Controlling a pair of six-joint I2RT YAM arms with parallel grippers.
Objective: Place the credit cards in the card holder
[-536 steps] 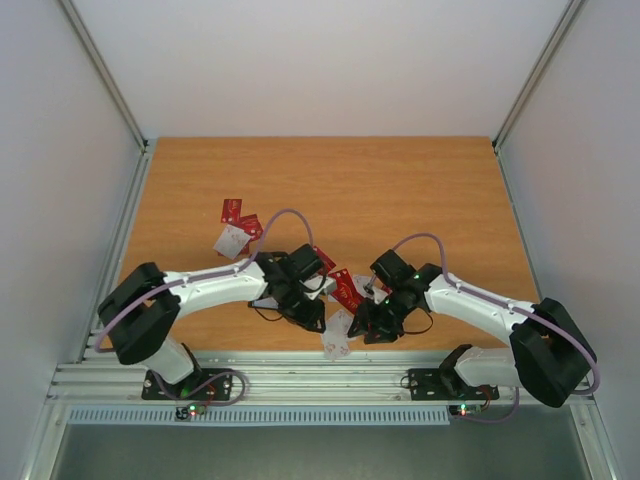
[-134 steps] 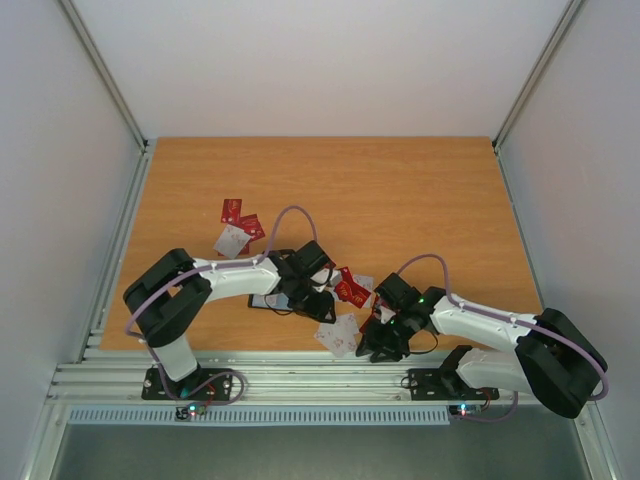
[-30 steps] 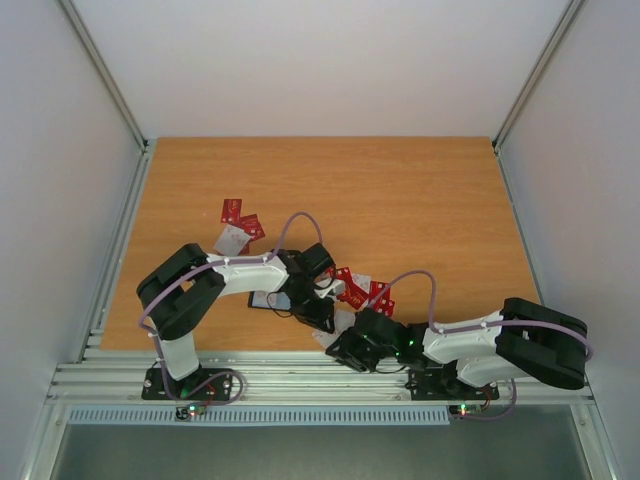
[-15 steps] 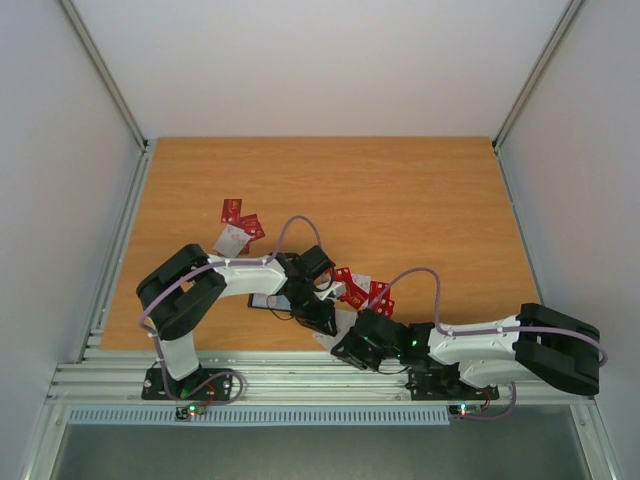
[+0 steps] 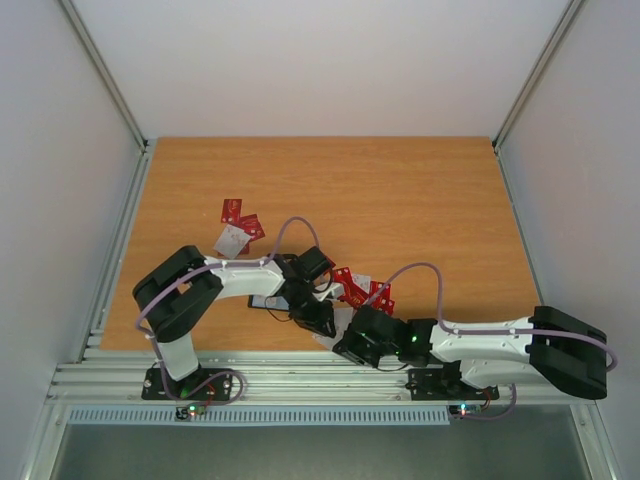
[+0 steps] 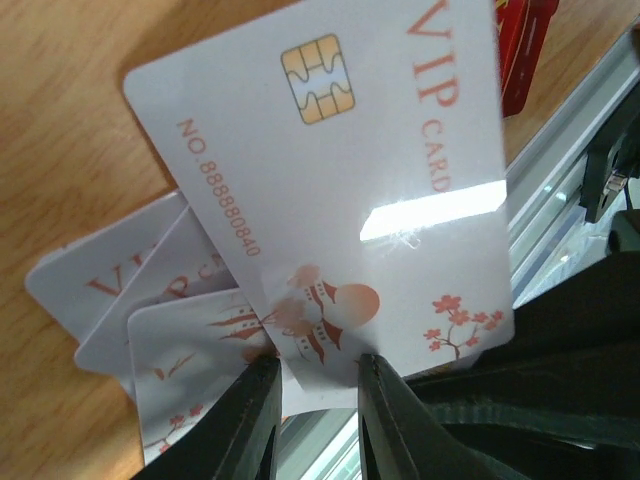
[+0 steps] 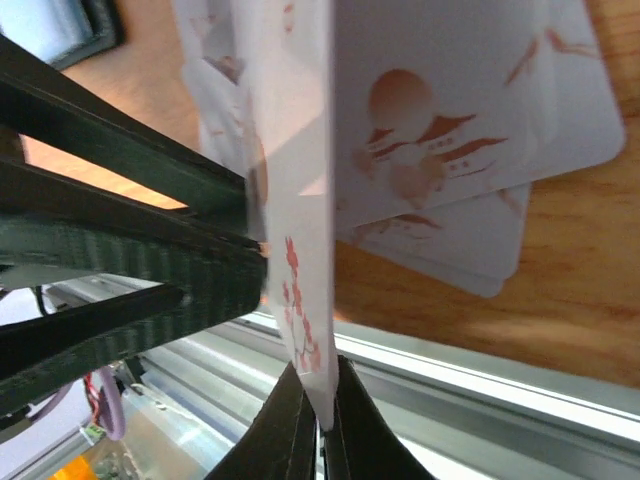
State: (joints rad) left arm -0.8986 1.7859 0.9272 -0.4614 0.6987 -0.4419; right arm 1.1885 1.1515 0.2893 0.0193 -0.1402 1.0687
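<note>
big orange wooden table (image 5: 400, 200), action all at near edge. right gripper (image 7: 320, 400) clamped on white plastic VIP chip card (image 6: 350, 160), held edge-up, guessing for handoff. left gripper (image 6: 320, 400) straddles its corner, grip can't tell. black folding card holder (image 5: 265, 301) sits beside left gripper, blue inside showing.

Bright, even light falls from overhead onto the orange-brown wooden worktop (image 5: 400, 190), and the arms throw only short, soft shadows there. The top view is sharp throughout. In the left wrist view a white streak of glare crosses the glossy white VIP card with a gold chip (image 6: 330, 180). Its print stays crisp, while the black left fingers (image 6: 250, 420) below it are dark and out of focus. The right wrist view is hazier, with that card edge-on near the lens and blurred.
</note>
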